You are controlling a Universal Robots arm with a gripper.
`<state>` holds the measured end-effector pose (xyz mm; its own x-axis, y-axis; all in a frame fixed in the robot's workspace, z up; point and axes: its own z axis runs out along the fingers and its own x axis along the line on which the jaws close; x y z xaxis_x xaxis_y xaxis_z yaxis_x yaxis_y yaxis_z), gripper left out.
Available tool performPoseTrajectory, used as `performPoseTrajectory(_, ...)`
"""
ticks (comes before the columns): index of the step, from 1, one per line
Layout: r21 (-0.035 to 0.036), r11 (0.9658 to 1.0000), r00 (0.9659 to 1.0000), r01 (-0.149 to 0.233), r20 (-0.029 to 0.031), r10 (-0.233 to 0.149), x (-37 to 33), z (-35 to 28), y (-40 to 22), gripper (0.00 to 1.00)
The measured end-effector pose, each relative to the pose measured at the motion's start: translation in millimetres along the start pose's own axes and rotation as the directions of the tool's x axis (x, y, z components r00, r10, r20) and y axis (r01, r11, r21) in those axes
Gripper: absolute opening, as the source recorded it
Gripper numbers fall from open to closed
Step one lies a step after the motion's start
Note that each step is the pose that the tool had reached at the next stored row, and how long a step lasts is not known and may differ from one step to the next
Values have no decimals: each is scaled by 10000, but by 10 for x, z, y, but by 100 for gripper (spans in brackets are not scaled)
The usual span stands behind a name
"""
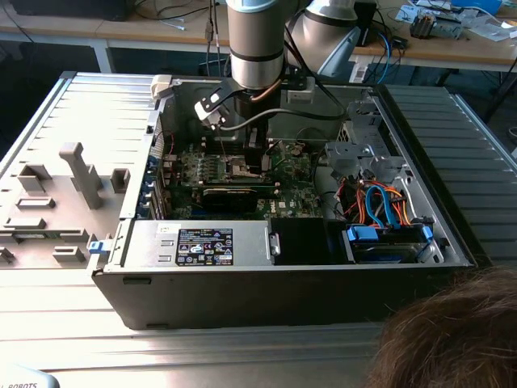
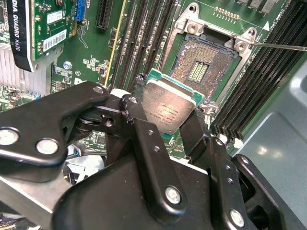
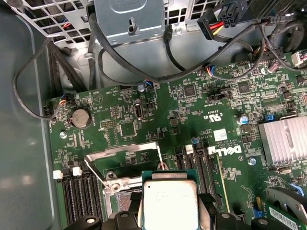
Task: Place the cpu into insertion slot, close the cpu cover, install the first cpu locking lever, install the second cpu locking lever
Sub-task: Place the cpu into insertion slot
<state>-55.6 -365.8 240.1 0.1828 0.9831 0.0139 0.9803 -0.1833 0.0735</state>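
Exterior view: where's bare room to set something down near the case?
Free: the metal strip in front of the case, and the ribbed panel on the exterior view's right. Crowded: inside, among the cables; the hand holds the cpu near the insertion slot.

cpu (image 2: 169,111) (silver, tilted) near insertion slot (image 2: 199,67).

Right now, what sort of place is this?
Probably an electronics workshop: an opened computer case lies on a table, workbenches stand behind, and the claw holds a cpu over its motherboard.
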Motion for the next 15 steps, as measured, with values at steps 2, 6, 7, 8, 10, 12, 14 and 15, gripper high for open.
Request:
performPoseTrajectory(2, -1, 10000, 10000, -21, 1, 21, 0, 1, 0, 55)
performPoseTrajectory(6, -1, 10000, 10000, -66, 5, 66, 0, 2, 0, 55)
performPoseTrajectory(7, -1, 10000, 10000, -75, 6, 75, 0, 2, 0, 55)
performPoseTrajectory(8, -2, 10000, 10000, -88, 6, 88, 0, 3, 0, 55)
performPoseTrajectory(10, -2, 9999, 9999, -107, 8, 107, 0, 3, 0, 55)
performPoseTrajectory(12, -3, 9999, 9999, -132, 10, 132, 0, 4, 0, 55)
performPoseTrajectory(14, -3, 9999, 9999, -165, 12, 165, 0, 5, 0, 55)
performPoseTrajectory(15, -3, 9998, 9998, -184, 13, 184, 0, 6, 0, 55)
